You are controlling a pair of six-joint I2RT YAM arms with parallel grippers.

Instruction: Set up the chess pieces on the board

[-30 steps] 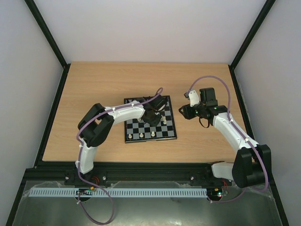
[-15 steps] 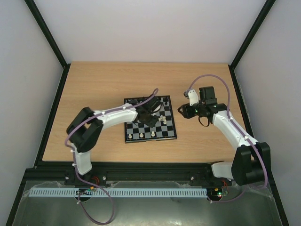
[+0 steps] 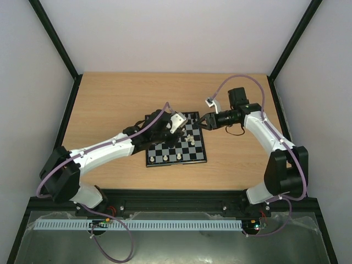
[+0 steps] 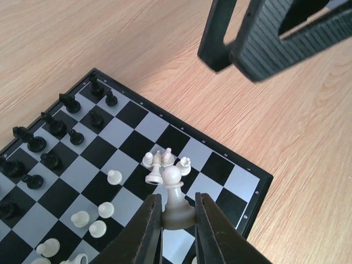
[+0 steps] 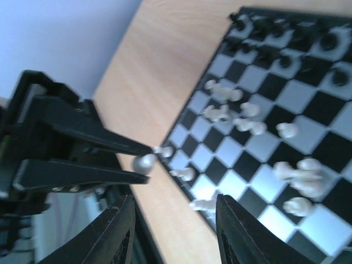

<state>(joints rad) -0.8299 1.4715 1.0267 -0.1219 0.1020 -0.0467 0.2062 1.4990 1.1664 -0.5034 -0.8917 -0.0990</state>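
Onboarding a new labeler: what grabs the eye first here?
The left gripper pinches a white pawn near the board's edge, centre-bottom in the left wrist view. Just behind it white pieces crowd together; black pieces stand in rows at that view's left. The right gripper hovers open and empty by the board's right edge.

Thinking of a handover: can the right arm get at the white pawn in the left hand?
Probably yes: the right hand is open, close by, with nothing between it and the white pawn, though the left hand covers its base.
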